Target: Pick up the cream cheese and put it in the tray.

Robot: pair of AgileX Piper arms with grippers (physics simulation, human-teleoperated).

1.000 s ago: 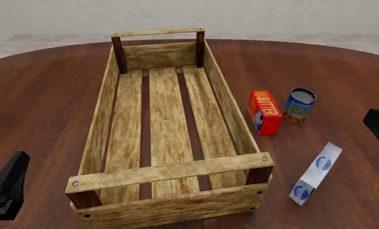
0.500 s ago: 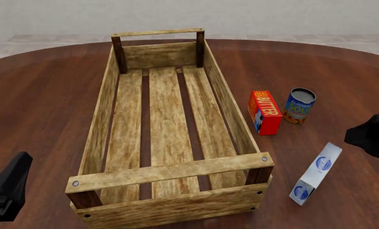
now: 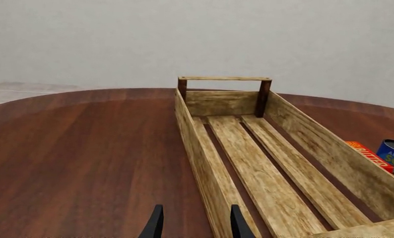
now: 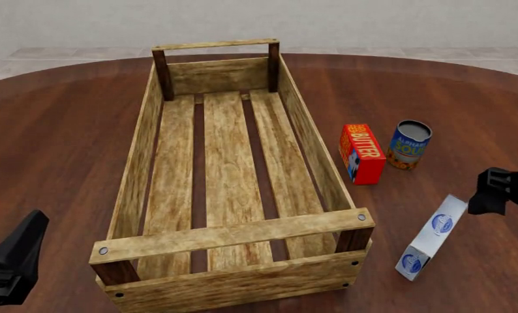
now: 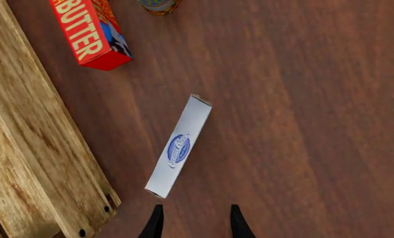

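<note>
The cream cheese (image 4: 433,236) is a slim white carton with blue round logos. It lies on the table to the right of the tray's near end, and in the right wrist view (image 5: 179,147) it lies just ahead of the fingertips. The tray (image 4: 228,171) is a long light-wood slatted crate in the middle of the table, with nothing in it. My right gripper (image 4: 503,191) hovers above the table just right of and beyond the carton; it is open and empty (image 5: 194,225). My left gripper (image 4: 14,255) is at the near left, open and empty (image 3: 195,227), beside the tray's left wall (image 3: 204,163).
A red-orange butter box (image 4: 362,153) and a blue soup can (image 4: 410,145) stand right of the tray, beyond the carton. Both show in the right wrist view, the butter box (image 5: 90,32) and the can (image 5: 159,5). The table (image 4: 59,143) is dark brown wood.
My right gripper has come in from the right edge, lower and toward the cream cheese. The left gripper has barely shifted. No object has moved.
</note>
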